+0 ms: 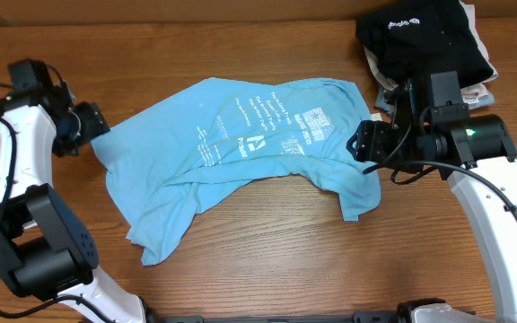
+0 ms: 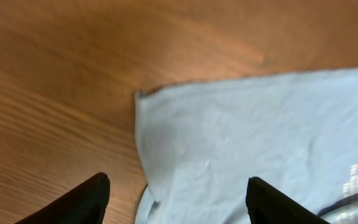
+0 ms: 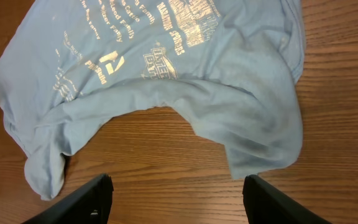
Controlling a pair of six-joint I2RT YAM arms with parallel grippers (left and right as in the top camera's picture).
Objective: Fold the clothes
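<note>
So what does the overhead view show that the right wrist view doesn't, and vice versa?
Only overhead: the left hand at the T-shirt's left edge, and a black garment at the far right corner. Only right wrist: the right hand's fingertips, spread with nothing between them. Both: the crumpled light-blue T-shirt, white print up, on the wooden table.

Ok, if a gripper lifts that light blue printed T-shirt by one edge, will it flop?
Probably floppy: the light blue printed T-shirt lies in soft wrinkles and folds on the wooden table, so a lifted edge would likely drape. It looks thin, so likely light. Pushed, it would probably bunch rather than slide whole.
</note>
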